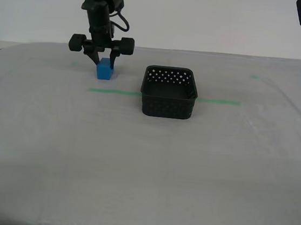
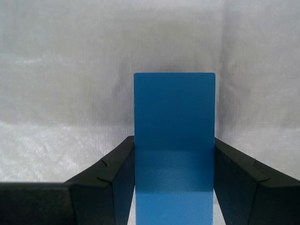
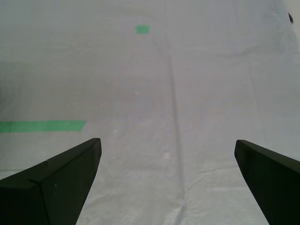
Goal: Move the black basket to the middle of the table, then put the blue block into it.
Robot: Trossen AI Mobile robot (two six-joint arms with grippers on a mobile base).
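Second gripper clamped on the blue block, basket waiting mid-table.

My second gripper (image 1: 102, 59) has its jaws closed against both side faces of the blue block (image 1: 105, 69), which sits at or just above the table (image 1: 142, 187), toward the exterior view's left of the black basket (image 1: 169, 92) — the basket straddles the green tape line (image 1: 113, 91). The risk I judge: the hold looks high on the block, so it could pivot or slip during the carry, or clip the basket's near wall if I bring it over too low. The second wrist view shows pad contact the exterior view cannot; only the exterior view shows the basket. My first gripper (image 3: 166, 180) hangs with jaws wide, holding nothing.
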